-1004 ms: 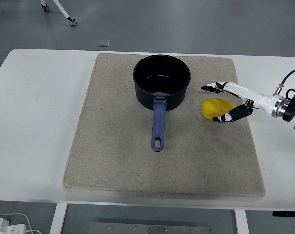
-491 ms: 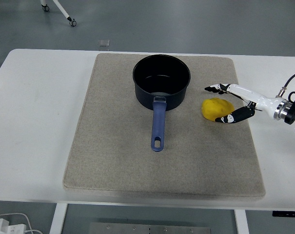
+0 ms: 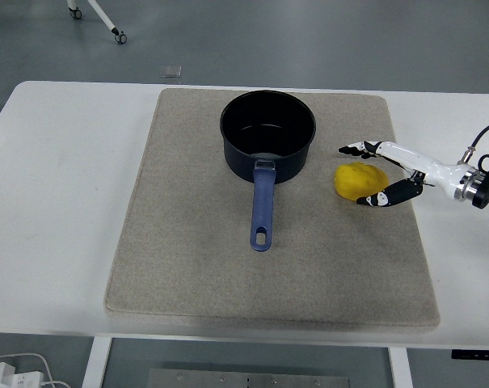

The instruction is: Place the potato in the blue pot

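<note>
— While nothing sits on the near part of the mat (image 3: 228, 267), where is the risk from your seat?

— Further back, at the right robot hand (image 3: 372, 174). I see its fingers spread wide around the potato (image 3: 359, 181), one above, one at its near side, not yet closed on it. The potato lies on the mat, just right of the blue pot (image 3: 267, 133).

— What could go wrong?

— I judge the potato round and smooth; an uneven squeeze could roll it away across the surface (image 3: 66, 162). Lifted loosely, it could drop short, or my wrist could clip the pot's rim and shove it.
</note>
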Available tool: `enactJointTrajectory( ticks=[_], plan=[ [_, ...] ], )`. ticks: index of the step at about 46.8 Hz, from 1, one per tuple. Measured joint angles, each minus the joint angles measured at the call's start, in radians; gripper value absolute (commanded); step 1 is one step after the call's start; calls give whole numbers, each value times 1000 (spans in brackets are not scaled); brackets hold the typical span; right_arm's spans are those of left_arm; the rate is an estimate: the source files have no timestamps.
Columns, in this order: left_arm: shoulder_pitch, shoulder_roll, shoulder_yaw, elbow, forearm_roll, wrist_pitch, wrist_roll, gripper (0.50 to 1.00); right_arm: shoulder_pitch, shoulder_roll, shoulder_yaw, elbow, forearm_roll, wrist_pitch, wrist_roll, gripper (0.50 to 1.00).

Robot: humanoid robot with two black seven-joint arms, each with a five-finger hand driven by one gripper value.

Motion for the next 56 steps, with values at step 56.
enactJointTrajectory(
  ticks=[56],
  plan=[
    [-1, 0, 5, -2, 2, -1, 0, 999, -24, 7, 0, -2, 0, -1, 6, 500]
  ],
)
